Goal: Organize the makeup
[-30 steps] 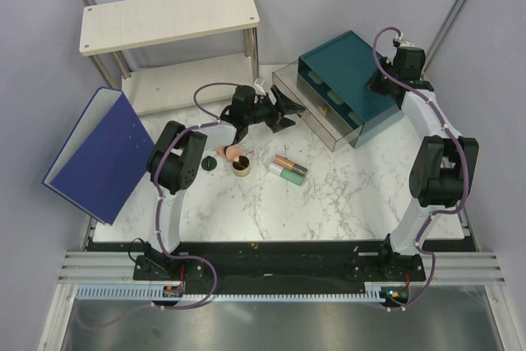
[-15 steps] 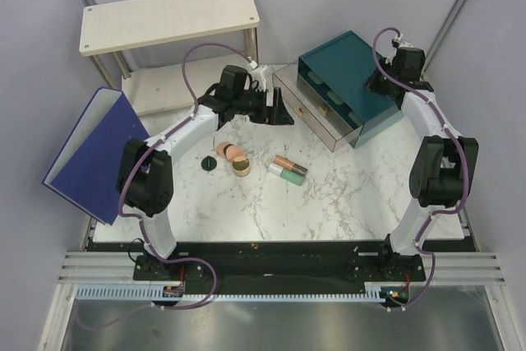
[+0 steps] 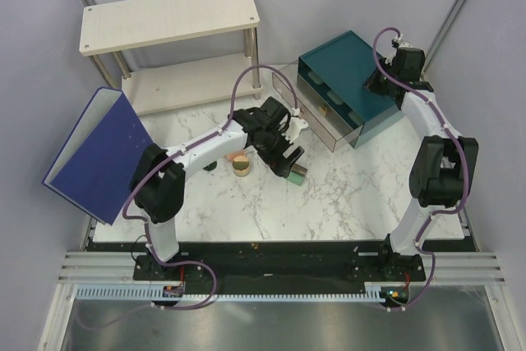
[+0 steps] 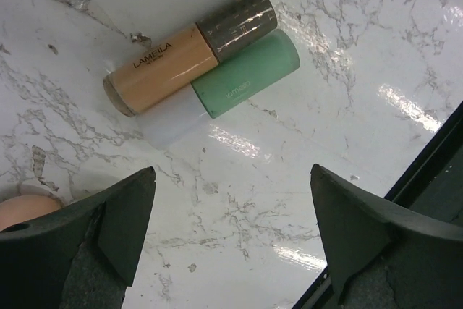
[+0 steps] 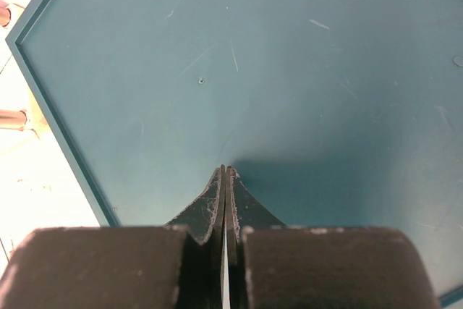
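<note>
The left hand [image 4: 231, 179] hangs wide open and empty above the marble worktop [image 3: 345, 195], its two dark fingers [image 4: 108, 229] spread to either side of bare stone. Just beyond its tips lie the copper-capped tube [image 4: 181, 59] and the mint-green tube [image 4: 246, 85], flat and touching along their length. A peach-pink compact [image 4: 25, 208] shows at the left finger's edge, and from above a gold-rimmed tin [image 3: 242, 167] sits just beside it. Well apart, the right hand [image 5: 225, 179] is fully closed on nothing, its tips pointing at the lid of the teal drawer box [image 5: 289, 70], whose drawer [image 3: 316, 117] stands pulled out towards the makeup.
</note>
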### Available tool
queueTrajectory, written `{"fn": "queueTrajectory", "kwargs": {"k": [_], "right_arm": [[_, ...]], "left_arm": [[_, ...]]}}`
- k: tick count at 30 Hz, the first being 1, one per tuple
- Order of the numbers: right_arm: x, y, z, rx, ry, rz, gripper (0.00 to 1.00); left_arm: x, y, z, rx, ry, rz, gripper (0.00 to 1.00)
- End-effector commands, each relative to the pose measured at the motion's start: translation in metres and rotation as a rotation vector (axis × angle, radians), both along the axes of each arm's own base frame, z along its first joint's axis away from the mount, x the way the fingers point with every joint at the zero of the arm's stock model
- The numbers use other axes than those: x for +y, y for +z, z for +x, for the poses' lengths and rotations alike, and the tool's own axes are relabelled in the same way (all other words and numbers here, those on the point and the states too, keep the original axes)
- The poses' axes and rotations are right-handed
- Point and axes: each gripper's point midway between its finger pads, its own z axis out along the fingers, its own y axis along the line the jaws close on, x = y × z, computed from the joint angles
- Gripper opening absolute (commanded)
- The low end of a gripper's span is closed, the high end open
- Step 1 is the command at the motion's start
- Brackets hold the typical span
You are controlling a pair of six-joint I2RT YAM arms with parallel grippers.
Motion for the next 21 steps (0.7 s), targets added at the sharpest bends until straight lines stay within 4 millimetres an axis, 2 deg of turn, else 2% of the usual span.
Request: {"fn": "queueTrajectory", "kwargs": {"k": [1,5,11,21], "right_arm": [[0.005,-0.033,-0.017,0.112,0.017,0.021,0.0],[0.006,-0.035,-0.017,0.117,0.021,0.023,0.0],[0.007,-0.036,-0.017,0.12,0.022,0.028,0.0],[0.008,-0.04,-0.016,0.128,0.025,0.037,0.01]], "left_arm": [[0.001,-0.009,0.005,-0.058,-0.08,0.086,0.94],[-0.008,-0.024,0.003,-0.047,-0.1,0.101,0.93],[-0.024,-0.026,0.009,-0.068,-0.114,0.082,0.93],[-0.033,-0.046,0.01,-0.071,-0.152,0.109,0.93]]}}
